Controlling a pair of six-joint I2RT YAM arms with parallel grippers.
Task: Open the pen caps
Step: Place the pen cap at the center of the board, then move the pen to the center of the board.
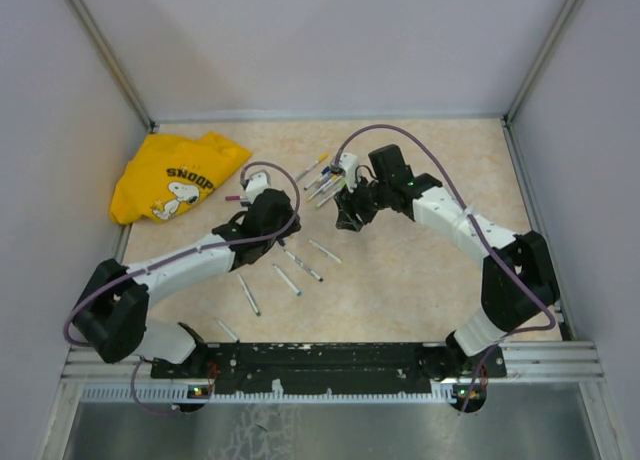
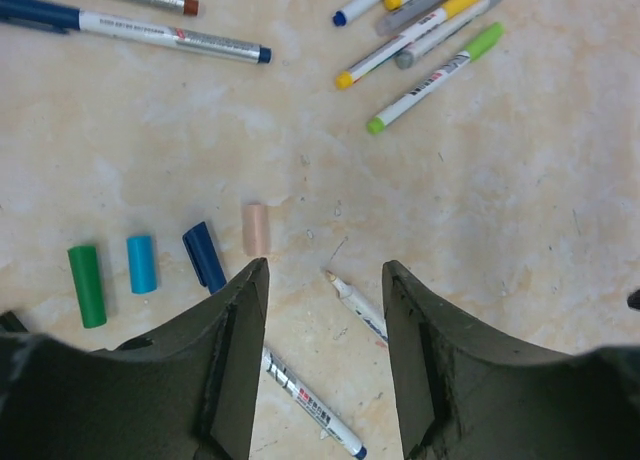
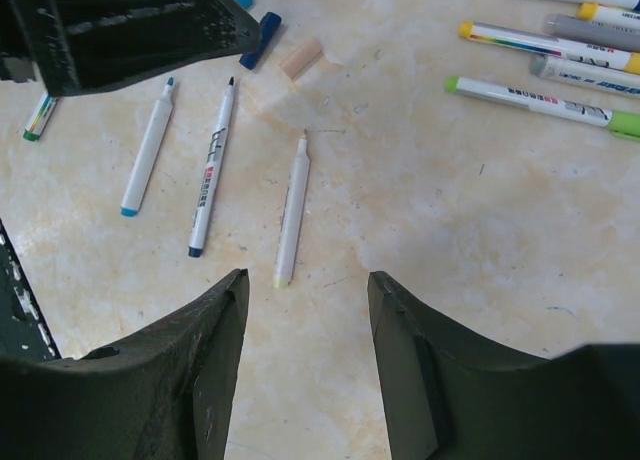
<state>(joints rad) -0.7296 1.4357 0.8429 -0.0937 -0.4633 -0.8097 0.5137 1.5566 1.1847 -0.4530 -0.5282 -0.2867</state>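
Observation:
Four loose pen caps lie in a row on the table: green [image 2: 87,285], light blue [image 2: 141,263], dark blue [image 2: 205,257] and peach [image 2: 256,229]. My left gripper [image 2: 325,270] hovers open just below them, nothing between its fingers, with two uncapped pens [image 2: 355,302] on the table under it. A bunch of capped pens [image 2: 435,77] lies at the upper right. My right gripper [image 3: 308,280] is open and empty above bare table. Ahead of it lie three uncapped pens [image 3: 293,212], and the capped pens [image 3: 540,102] are to its upper right.
A yellow Snoopy cloth [image 1: 175,175] lies at the back left. More pen barrels [image 1: 300,265] are scattered in front of the left arm. Two long pens [image 2: 170,35] lie beyond the loose caps. The left gripper's body [image 3: 130,25] fills the right wrist view's upper left.

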